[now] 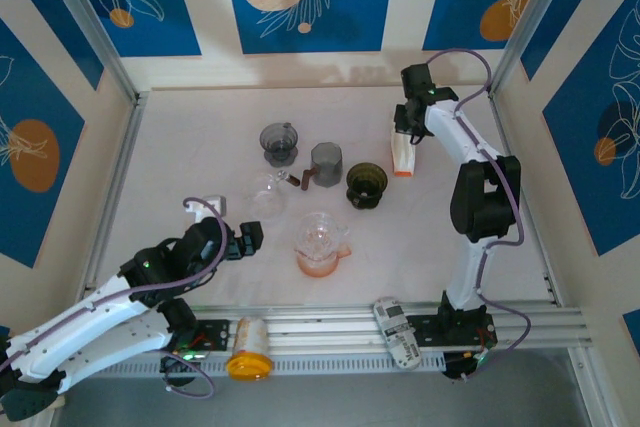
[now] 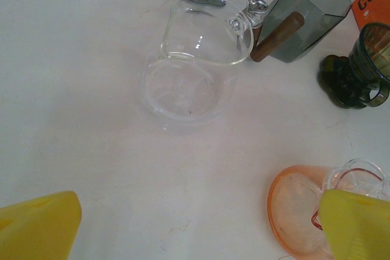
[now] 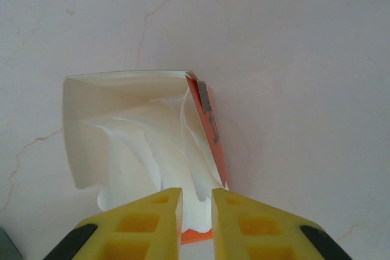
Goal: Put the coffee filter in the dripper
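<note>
An orange and white filter box (image 1: 403, 157) lies at the back right of the table, its open end facing my right wrist camera. White fluted coffee filters (image 3: 152, 150) fill the box (image 3: 207, 126). My right gripper (image 3: 196, 211) is at the box mouth, its yellow fingers drawn close with the edge of a coffee filter between them. A clear glass dripper on an orange base (image 1: 320, 242) stands mid-table, and the same dripper (image 2: 304, 202) sits by my left gripper's right finger (image 2: 356, 223). My left gripper (image 1: 245, 239) hovers open, holding nothing.
A clear glass pitcher (image 2: 195, 59) sits ahead of the left gripper. Behind it stand a grey wood-handled pot (image 2: 304, 19), a dark green dripper (image 1: 366, 184) and a grey dripper (image 1: 280, 142). An orange-lidded jar (image 1: 248, 349) and a bottle (image 1: 397, 332) lie on the front rail.
</note>
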{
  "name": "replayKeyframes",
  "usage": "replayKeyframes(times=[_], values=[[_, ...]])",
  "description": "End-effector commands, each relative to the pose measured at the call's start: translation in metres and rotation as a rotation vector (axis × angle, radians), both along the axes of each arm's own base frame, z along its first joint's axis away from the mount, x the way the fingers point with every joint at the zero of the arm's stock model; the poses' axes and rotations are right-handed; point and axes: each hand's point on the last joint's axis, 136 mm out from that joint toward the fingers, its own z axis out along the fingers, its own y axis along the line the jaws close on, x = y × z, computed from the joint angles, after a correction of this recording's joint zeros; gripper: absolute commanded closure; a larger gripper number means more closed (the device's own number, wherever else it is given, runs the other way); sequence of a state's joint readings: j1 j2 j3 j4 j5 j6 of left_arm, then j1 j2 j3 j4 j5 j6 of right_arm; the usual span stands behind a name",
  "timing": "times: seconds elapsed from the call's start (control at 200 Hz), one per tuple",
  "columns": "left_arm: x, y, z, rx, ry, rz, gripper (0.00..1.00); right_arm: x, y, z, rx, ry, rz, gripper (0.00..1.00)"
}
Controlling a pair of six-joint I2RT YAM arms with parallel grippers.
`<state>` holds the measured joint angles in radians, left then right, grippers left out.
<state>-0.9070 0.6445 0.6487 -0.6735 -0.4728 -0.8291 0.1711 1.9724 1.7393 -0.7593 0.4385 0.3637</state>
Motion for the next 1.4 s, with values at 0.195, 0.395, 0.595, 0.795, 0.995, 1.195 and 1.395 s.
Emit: replayKeyframes(times=[0.195,0.395,0.595,0.795,0.995,1.195,1.395], values=[[0.003,0.002,0.004,-0.003,-0.013,0.012,0.0,-0.001,-0.001,-0.008,-0.03,0.035,0.01,0.79],[0.003,0.002,0.004,-0.001,-0.013,0.014,0.0,0.0,-0.002,-0.013,-0.037,0.045,0.011,0.81],[0.002,0.002,0.003,-0.003,-0.01,0.015,0.0,0.0,-0.003,-0.013,-0.048,0.041,0.007,0.88],[0.003,0.002,0.003,-0.005,-0.011,0.017,0.0,-0.001,-0.003,-0.002,-0.052,0.01,0.014,0.99],[0.004,0.0,0.003,-0.004,-0.009,0.015,0.0,-0.008,-0.003,0.014,-0.054,-0.024,0.022,1.0],[0.004,-0.001,0.005,-0.01,-0.008,0.012,0.0,-0.022,-0.003,0.036,-0.049,-0.074,0.015,1.0],[0.004,-0.003,0.009,-0.02,-0.009,0.006,0.0,-0.043,-0.01,0.055,-0.071,-0.107,-0.01,1.0]])
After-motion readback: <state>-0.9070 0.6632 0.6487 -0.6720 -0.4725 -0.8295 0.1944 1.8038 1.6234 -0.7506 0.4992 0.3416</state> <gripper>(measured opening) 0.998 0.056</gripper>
